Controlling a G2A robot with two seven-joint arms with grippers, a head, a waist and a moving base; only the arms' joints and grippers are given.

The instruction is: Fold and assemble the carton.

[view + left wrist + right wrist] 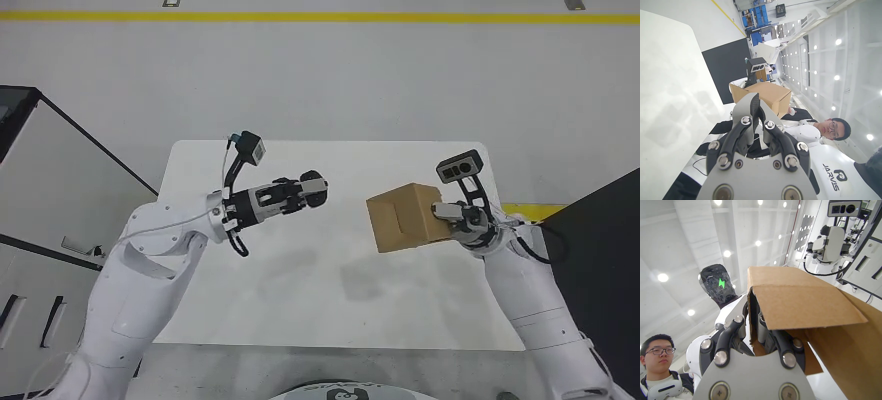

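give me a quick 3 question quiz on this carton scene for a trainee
1. True or false: the left jaws touch the carton.
2. What clamps the carton's wall? A left jaws, B right jaws, C a person's hand.
3. Fill in: the left jaws are ____ and hold nothing.
Key: 1 false; 2 B; 3 shut.

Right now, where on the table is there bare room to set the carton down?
The widest bare patch of the table is its near middle, bordered by the two arms. A narrower gap lies between the left gripper and the carton. It is crowded on the right, where the right gripper holds the carton.
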